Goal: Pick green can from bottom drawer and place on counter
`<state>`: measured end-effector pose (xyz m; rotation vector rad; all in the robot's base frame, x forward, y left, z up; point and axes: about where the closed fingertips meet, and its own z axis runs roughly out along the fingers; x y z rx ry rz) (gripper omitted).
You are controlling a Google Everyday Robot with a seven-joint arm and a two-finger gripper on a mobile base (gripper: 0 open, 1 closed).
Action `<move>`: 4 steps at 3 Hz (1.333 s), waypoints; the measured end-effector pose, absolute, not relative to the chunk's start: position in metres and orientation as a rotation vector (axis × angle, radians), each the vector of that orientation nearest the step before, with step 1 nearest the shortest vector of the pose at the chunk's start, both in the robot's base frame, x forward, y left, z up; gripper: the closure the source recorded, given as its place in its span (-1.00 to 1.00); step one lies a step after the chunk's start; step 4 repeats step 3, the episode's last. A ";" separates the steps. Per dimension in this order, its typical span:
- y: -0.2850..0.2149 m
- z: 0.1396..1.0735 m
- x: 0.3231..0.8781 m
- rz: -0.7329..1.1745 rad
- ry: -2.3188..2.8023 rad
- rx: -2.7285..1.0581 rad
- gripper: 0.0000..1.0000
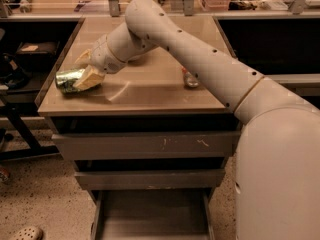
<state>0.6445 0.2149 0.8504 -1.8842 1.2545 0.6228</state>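
Gripper (77, 75): positioned at the counter's (150, 91) left edge, near its front corner, at surface level. Its two pale fingers (89, 78) are opening around the green can (64, 79), one on each side, not gripping it. The can lies on its side, touching the counter top, its end pointing off the left edge.

Arm (200, 64): spans the counter diagonally from the right.

Second can (190, 78): upright on the counter's right side, partly hidden behind the arm.

Bottom drawer (152, 216): pulled out below the counter, grey floor showing.
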 end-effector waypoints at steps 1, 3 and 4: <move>0.215 0.850 0.644 0.623 1.254 -1.884 -0.76; 0.215 0.850 0.644 0.623 1.254 -1.884 -1.00; 0.215 0.850 0.644 0.623 1.254 -1.884 -1.00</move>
